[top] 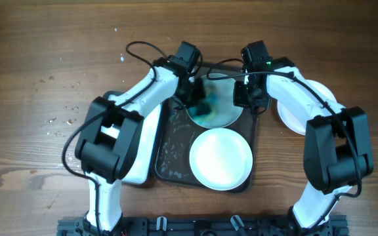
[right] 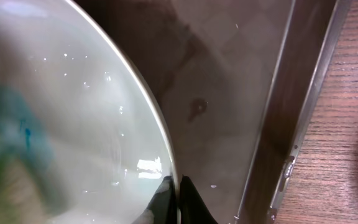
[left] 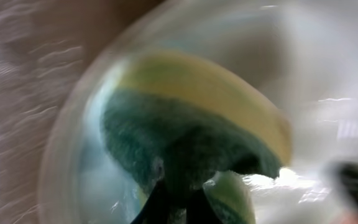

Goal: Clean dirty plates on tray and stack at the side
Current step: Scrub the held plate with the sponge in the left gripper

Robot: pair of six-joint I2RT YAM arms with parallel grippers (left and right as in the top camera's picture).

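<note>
The dark brown tray (top: 171, 152) lies in the middle of the table. A white plate with blue-teal smears (top: 223, 113) sits at its far end. My left gripper (top: 199, 98) is shut on a green and yellow sponge (left: 185, 127) that presses on this plate (left: 328, 74). My right gripper (top: 245, 99) is shut on the plate's right rim (right: 73, 124), with the jaws (right: 178, 190) pinching the edge over the tray floor (right: 229, 93). A clean white plate (top: 220, 159) lies at the tray's near end. A third white plate (top: 305, 111) rests on the table to the right, partly under my right arm.
Small white crumbs (top: 64, 118) are scattered on the wooden table left of the tray. Cables loop over the tray's far edge (top: 143, 49). The tray's right rim and bare wood (right: 353, 124) show in the right wrist view.
</note>
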